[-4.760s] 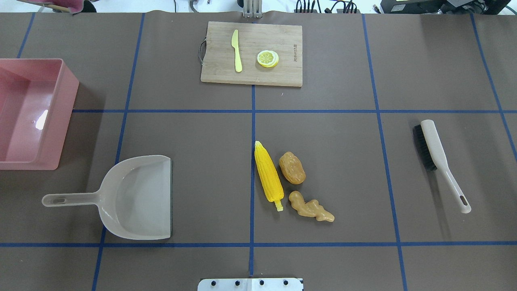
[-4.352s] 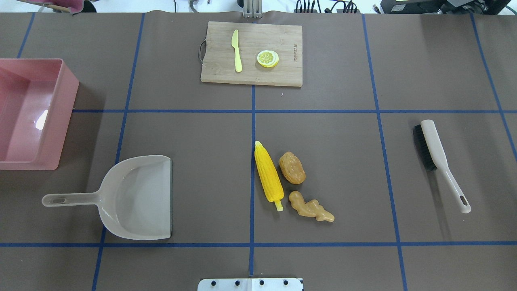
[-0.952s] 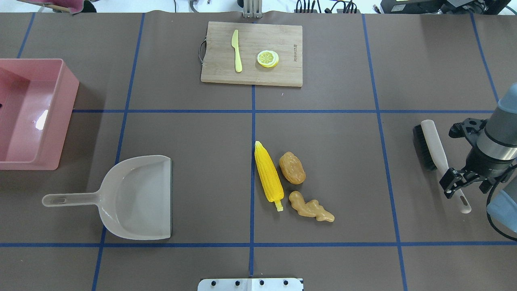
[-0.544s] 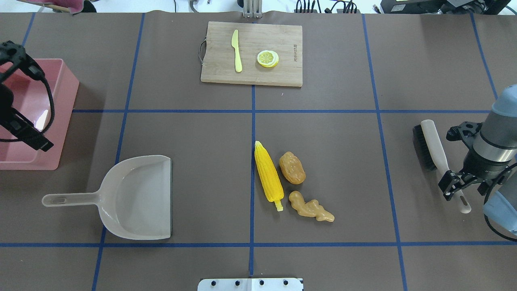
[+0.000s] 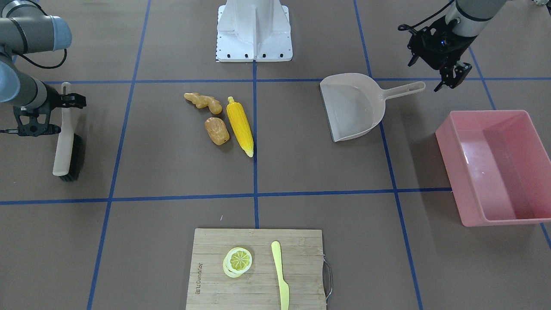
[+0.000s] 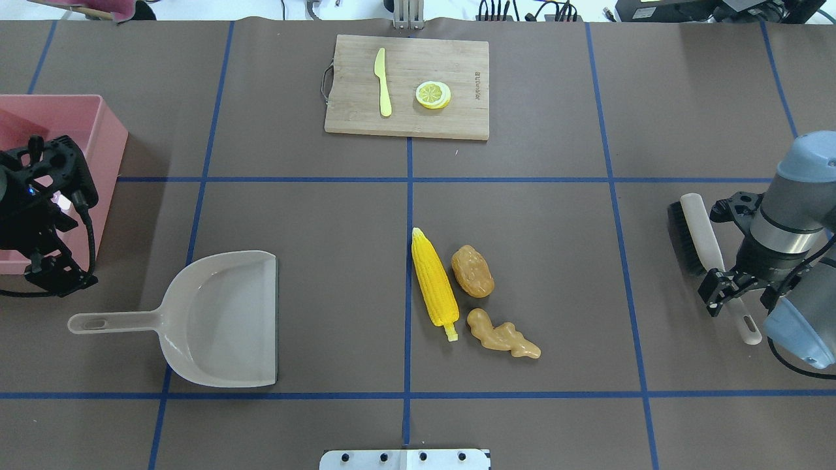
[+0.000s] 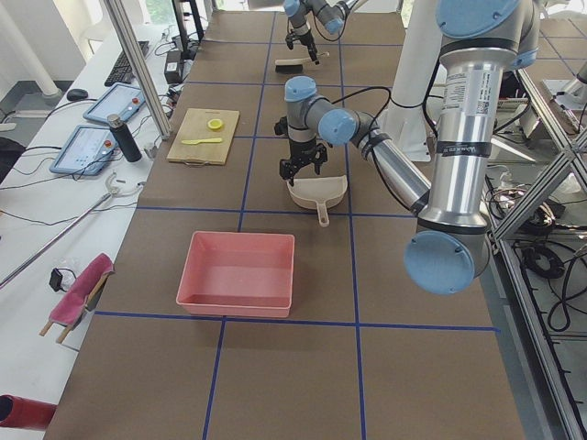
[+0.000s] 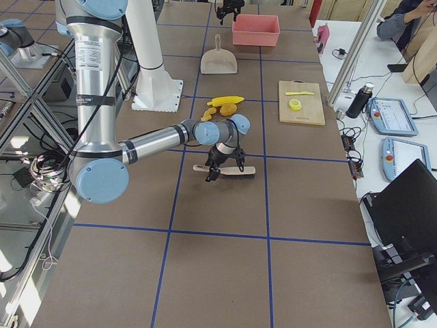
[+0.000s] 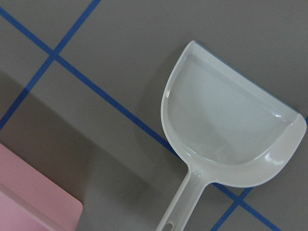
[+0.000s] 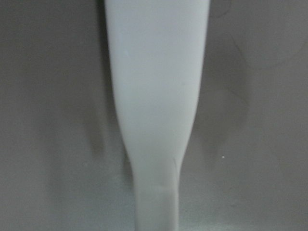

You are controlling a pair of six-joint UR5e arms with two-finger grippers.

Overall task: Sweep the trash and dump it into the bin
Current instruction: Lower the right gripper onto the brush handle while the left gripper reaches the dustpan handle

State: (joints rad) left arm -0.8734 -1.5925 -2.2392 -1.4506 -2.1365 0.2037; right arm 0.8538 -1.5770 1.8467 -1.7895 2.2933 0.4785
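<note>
Brown worktop holds the corn cob, potato-like lump and ginger root near centre, with the pink bin at nine o'clock. Our right claw straddles the brush handle, spread wide. Our left claw, also wide, hovers near the dustpan handle. We should centre each handle before closing.

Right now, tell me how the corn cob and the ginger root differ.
Colour: the corn cob is bright yellow, the ginger root pale tan.
Shape: the corn cob is straight and tapered, the ginger root knobbly and lobed.
Pose: the corn cob lies almost along the blue tape line, the ginger root lies slanted, clear of it.
Both lie flat on the table, close to the potato-like lump.
</note>
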